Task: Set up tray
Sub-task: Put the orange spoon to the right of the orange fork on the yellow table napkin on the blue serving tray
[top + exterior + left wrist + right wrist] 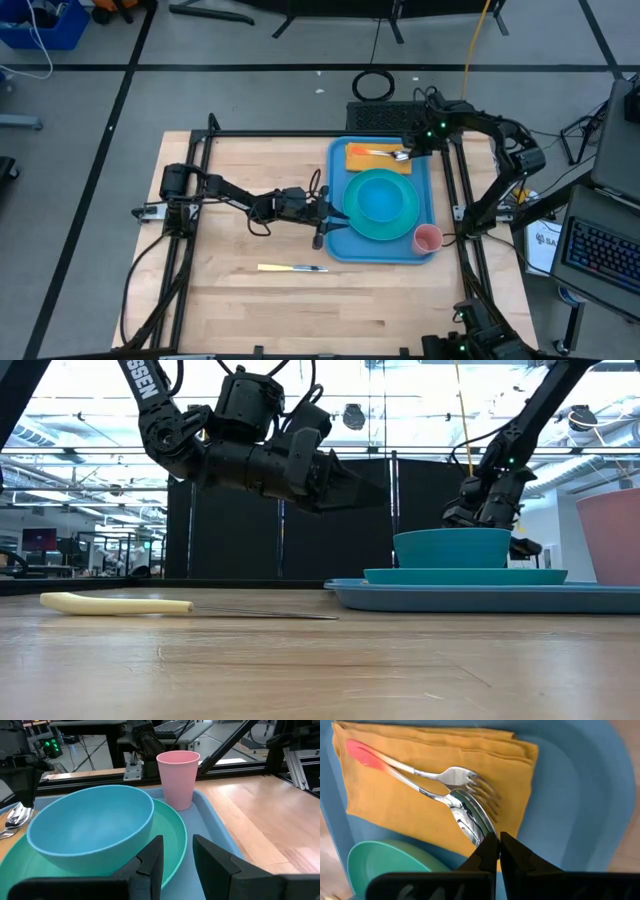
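Observation:
The blue tray (340,243) lies on the right half of the table. On it sit a turquoise plate (405,228) with a blue bowl (380,198), a pink cup (427,239) at the near right corner, and a yellow-orange napkin (420,805) at the far end. A fork (465,775) and a spoon (467,817) lie on the napkin. My right gripper (498,847) is down at the spoon's bowl, shut. My left gripper (177,857) hovers open above the tray's left rim, raised clear of it in the low view (378,495). My right gripper meets the spoon at the tip of its bowl (482,832), the two fingers closed there with only a sliver between them. It comes from above, slanting along the spoon. The spoon lies flat on the napkin beside the fork.
A knife (290,268) with a pale handle lies on the bare wood near-left of the tray, also in the low view (115,603). The arm frames stand along the left and right table edges. Open wood spreads left of and nearer than the tray.

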Controlling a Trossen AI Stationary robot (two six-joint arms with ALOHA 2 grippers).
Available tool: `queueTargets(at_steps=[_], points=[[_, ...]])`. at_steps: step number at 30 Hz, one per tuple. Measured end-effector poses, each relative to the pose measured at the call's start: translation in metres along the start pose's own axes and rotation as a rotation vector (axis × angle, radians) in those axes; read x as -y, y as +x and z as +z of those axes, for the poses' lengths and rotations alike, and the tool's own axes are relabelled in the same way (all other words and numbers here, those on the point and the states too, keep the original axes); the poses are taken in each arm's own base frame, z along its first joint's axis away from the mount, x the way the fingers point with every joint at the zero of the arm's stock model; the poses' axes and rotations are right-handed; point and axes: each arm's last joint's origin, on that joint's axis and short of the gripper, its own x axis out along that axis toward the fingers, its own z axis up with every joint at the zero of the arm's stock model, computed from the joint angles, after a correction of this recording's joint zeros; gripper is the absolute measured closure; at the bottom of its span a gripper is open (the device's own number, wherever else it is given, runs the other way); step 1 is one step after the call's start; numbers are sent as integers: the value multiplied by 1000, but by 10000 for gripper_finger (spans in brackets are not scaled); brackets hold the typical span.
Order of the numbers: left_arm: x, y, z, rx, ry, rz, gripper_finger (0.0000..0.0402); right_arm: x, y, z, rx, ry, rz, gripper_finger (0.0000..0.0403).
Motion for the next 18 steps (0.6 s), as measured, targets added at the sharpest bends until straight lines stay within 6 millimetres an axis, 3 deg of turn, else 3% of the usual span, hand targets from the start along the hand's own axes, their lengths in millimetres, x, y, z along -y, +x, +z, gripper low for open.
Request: queueTargets(at_steps=[18], points=[[-2,0,-1,-7,-10,5,293,-2,0,0,-5,-8,21,403]])
